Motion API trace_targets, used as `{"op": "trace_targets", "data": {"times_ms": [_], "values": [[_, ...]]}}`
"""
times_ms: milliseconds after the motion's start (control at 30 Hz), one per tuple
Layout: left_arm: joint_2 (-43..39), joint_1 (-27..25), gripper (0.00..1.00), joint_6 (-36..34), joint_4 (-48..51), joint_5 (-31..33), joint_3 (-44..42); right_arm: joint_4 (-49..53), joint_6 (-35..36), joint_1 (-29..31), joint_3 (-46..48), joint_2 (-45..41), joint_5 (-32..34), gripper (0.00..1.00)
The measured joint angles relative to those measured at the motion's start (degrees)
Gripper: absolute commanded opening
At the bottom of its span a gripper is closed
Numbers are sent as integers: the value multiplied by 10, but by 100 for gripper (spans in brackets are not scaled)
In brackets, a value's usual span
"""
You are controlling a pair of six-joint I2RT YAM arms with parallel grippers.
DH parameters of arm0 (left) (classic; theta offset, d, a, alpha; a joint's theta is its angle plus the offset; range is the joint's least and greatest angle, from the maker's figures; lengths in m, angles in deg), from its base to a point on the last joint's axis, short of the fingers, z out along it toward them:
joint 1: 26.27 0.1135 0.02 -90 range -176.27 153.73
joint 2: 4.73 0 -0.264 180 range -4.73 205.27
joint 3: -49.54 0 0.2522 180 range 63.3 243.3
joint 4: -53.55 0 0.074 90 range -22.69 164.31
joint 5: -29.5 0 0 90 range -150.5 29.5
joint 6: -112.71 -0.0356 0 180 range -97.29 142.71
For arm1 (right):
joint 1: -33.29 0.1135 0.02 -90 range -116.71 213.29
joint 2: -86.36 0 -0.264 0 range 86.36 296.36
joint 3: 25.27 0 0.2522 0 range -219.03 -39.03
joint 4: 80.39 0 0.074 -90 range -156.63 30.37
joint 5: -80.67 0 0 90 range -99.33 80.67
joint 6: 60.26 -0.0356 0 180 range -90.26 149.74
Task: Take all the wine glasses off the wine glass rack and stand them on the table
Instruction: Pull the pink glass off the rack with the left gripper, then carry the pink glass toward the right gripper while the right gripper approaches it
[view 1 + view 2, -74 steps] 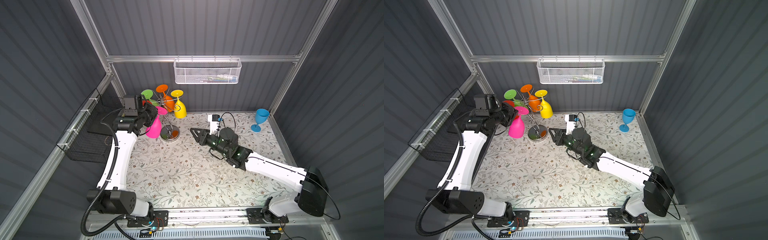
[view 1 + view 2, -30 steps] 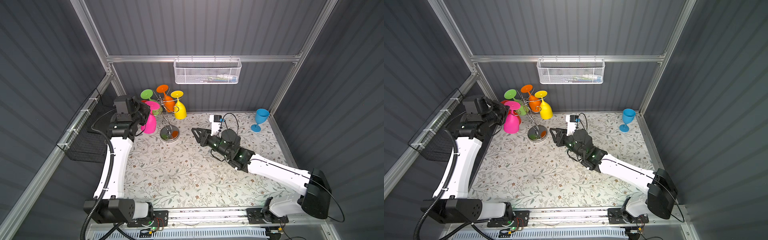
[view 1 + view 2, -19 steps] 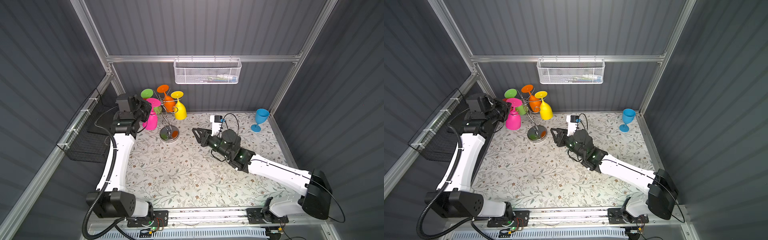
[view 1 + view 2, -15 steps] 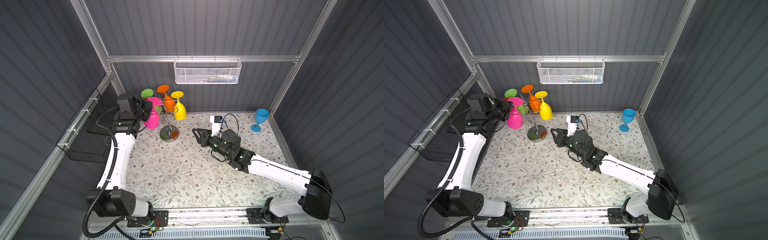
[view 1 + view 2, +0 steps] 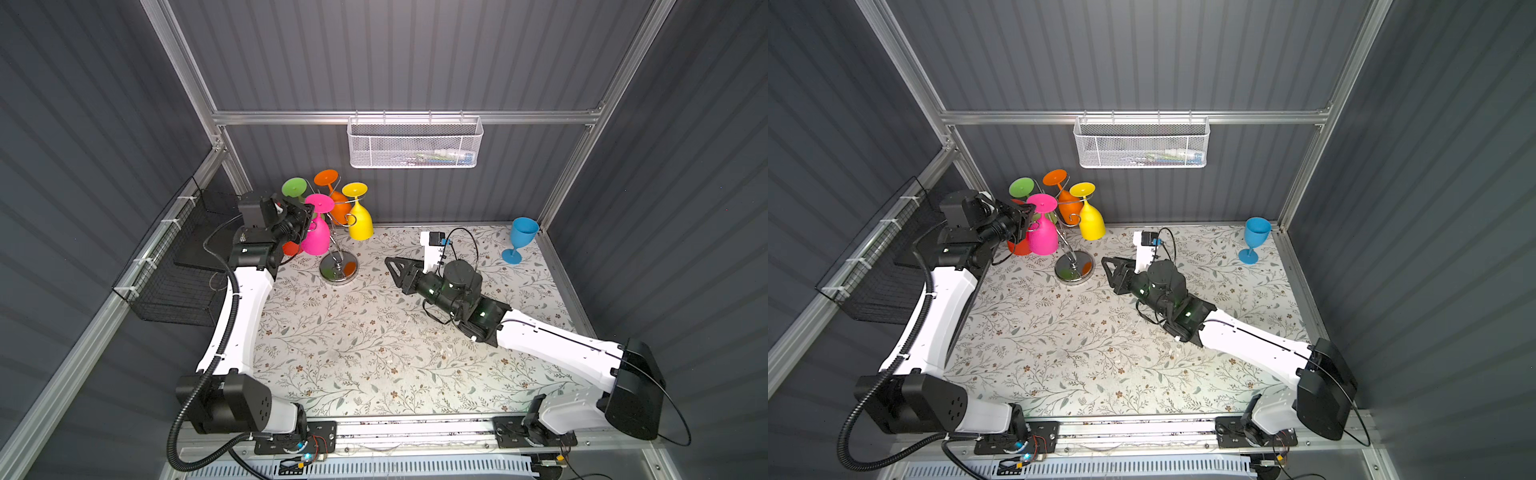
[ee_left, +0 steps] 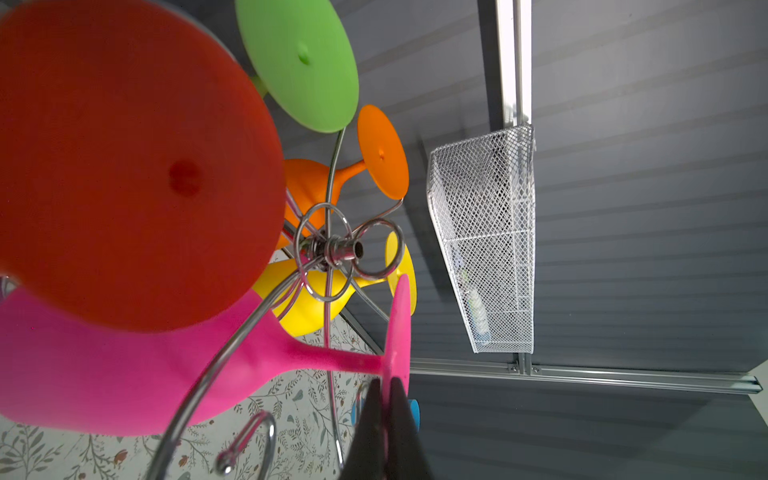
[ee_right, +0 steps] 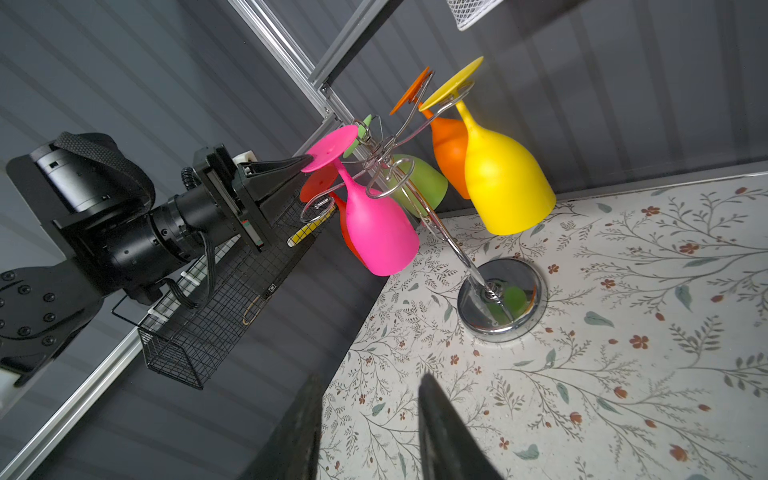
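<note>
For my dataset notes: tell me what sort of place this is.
Likely a lab robot cell: grey panelled walls in an aluminium frame, a left arm and right arm on a front rail, a floral tabletop.

Dark grey walls [image 5: 415, 54] stand around a table [image 5: 353, 353] with a leafy cloth. A white basket [image 5: 415, 145] hangs high.

Mostly hidden in both top views: red plastic wine glass [image 5: 291, 248], 10 o'clock on floral tabletop [image 5: 374, 353], behind black left gripper [image 5: 308, 214] and pink plastic wine glass [image 5: 316, 241]. Red foot blurred, cut by edge in left wrist view. Contents of white mesh wall basket [image 5: 415, 145], 12 o'clock: too small to identify. Finger bases of right gripper [image 7: 368, 378] cut off in right wrist view.
</note>
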Motion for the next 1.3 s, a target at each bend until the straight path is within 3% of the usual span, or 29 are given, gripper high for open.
{"op": "trace_targets", "data": {"times_ms": [767,1000,1100,1300], "values": [[-195,0,0,19,-5,-88,-172,64,-2,-1,1,-31,17,44],[-267,-15,0,-15,-26,-144,-248,148,-28,-61,1,-77,6,51],[-285,-60,0,-37,-46,-144,-291,194,-46,-108,1,-98,-14,55],[-282,-232,0,-107,-82,-97,-339,269,-87,-196,21,-147,-55,68]]}}
